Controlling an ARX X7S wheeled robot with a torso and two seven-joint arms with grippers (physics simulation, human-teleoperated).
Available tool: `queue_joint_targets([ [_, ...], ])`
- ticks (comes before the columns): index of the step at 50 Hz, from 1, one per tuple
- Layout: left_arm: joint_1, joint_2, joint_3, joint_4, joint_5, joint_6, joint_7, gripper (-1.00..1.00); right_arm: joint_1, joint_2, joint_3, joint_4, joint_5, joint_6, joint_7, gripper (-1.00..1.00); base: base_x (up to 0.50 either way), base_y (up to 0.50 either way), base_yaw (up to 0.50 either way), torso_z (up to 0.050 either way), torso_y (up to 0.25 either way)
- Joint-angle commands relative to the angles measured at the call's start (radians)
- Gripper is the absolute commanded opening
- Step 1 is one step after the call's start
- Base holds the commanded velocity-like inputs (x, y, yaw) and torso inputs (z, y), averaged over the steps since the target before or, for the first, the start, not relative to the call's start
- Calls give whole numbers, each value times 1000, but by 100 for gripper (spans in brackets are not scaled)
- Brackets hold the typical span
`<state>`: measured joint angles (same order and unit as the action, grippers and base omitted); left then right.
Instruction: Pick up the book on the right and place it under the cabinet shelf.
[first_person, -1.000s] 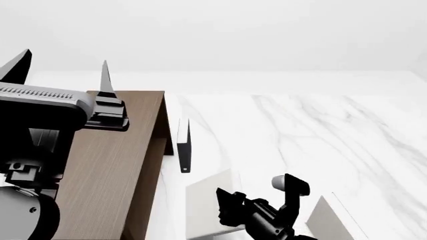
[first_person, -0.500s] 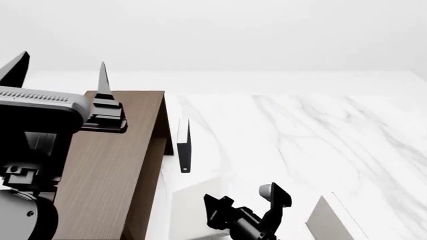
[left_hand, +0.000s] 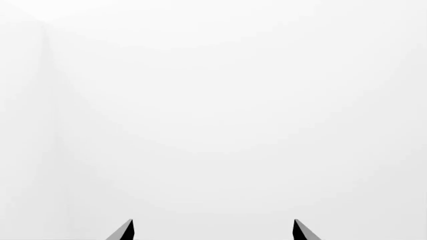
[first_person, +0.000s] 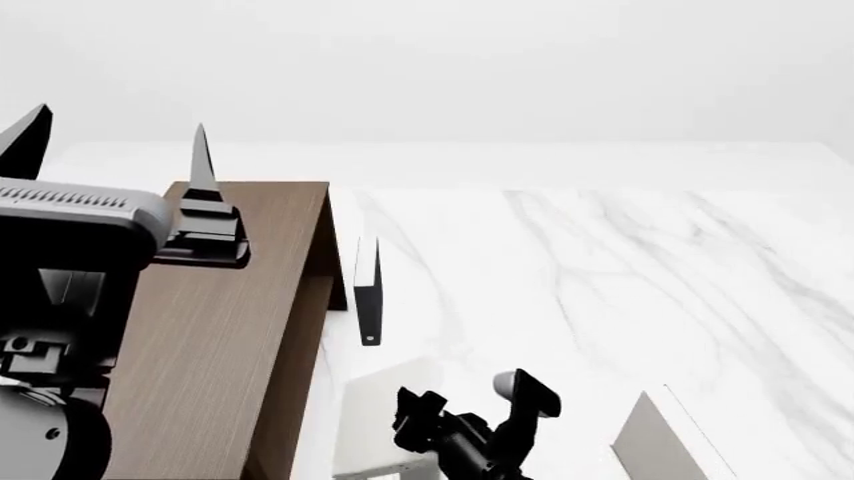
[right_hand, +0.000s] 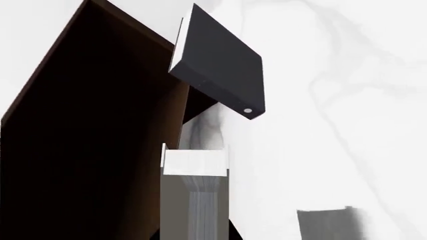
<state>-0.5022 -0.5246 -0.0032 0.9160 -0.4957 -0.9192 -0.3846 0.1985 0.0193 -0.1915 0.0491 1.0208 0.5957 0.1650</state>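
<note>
My right gripper (first_person: 461, 432) is shut on the off-white book (first_person: 371, 420) and holds it upright just above the table, close beside the right side of the dark brown cabinet (first_person: 220, 330). In the right wrist view the book (right_hand: 195, 195) stands between my jaws (right_hand: 195, 235), with the cabinet's dark side (right_hand: 87, 130) right next to it. My left gripper (first_person: 114, 145) is open and empty, raised above the cabinet's plank top. In its wrist view (left_hand: 213, 231) only blank white shows between the tips.
A thin black book (first_person: 368, 295) stands upright beside the cabinet's far right corner, also in the right wrist view (right_hand: 220, 65). A greyer pale book (first_person: 654, 442) stands at the front right, also in the right wrist view (right_hand: 327, 225). The white marble table (first_person: 641, 280) stretches right.
My right gripper has carried the off-white book leftward, closer to the cabinet's side. My left gripper has shifted slightly left and down.
</note>
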Motion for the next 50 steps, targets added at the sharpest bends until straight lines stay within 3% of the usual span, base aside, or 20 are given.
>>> queue_joint_targets([
  [1,5,-2,-6,5,-9,1,-5,100,52,-6,-80,87,-19,-165,10,-100,0,0,0,0,0],
  [50,-4,-14,9,-19,-19,21,-16,100,211,-8,-370,287,59,-324,191,-100,0,0,0,0,1],
])
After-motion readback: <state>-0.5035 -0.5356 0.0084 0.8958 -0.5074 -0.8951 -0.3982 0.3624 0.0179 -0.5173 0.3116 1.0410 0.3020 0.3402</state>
